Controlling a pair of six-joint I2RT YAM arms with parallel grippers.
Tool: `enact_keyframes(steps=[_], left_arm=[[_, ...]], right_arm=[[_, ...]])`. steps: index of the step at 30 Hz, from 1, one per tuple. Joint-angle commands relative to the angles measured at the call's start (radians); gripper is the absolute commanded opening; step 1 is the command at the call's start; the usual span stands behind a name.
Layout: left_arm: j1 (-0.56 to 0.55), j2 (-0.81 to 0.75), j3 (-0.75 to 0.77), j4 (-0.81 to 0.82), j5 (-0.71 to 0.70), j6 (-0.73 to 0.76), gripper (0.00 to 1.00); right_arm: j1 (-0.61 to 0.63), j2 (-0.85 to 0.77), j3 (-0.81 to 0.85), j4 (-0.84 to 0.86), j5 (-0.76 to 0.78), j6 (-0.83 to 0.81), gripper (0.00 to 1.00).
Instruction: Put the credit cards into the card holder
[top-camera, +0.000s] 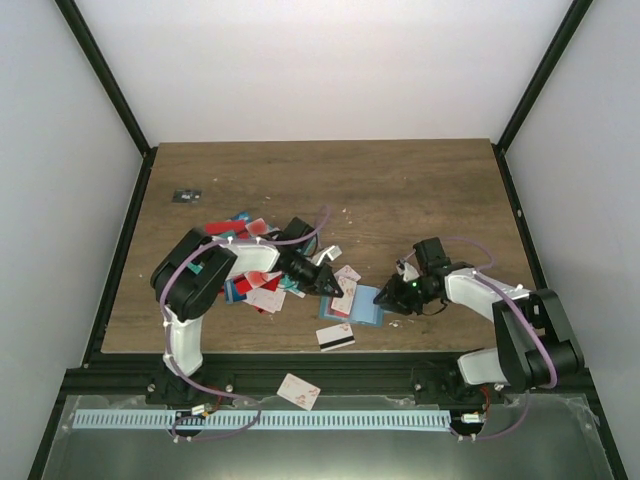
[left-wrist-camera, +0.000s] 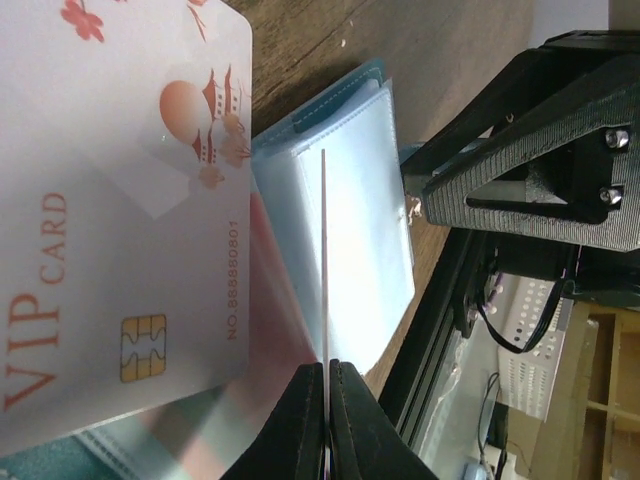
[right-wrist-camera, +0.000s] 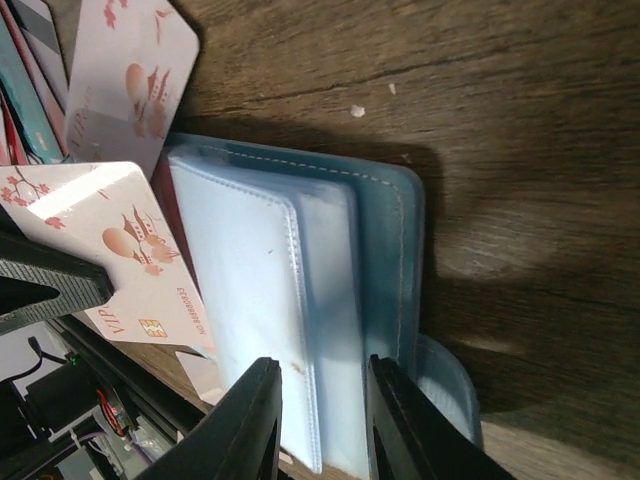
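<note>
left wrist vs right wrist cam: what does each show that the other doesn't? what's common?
Left wrist only: the left gripper shut on a thin card, edge-on, aimed at the card holder sleeves.
Right wrist only: the right gripper straddling those sleeves, grip unclear; the holder's tab; overlapping teal and red cards.
Both: the holder lying open, a white VIP card beside it.
</note>
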Motion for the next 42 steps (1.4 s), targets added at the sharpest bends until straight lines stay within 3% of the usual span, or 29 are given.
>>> enact_keyframes(steps=[1, 19, 42], left_arm=[[-0.008, 0.038, 0.039, -0.065, 0.011, 0.046, 0.04], [-0.009, 0.095, 0.085, -0.135, 0.028, 0.015, 0.04], [-0.031, 0.129, 0.129, -0.056, 0.073, -0.090, 0.04]], right_arm=[[-0.006, 0.022, -0.017, 0.035, 0.002, -0.016, 0.26], [-0.007, 0.052, -0.039, 0.071, -0.009, -0.022, 0.25], [-0.007, 0.084, -0.051, 0.095, -0.016, -0.036, 0.23]])
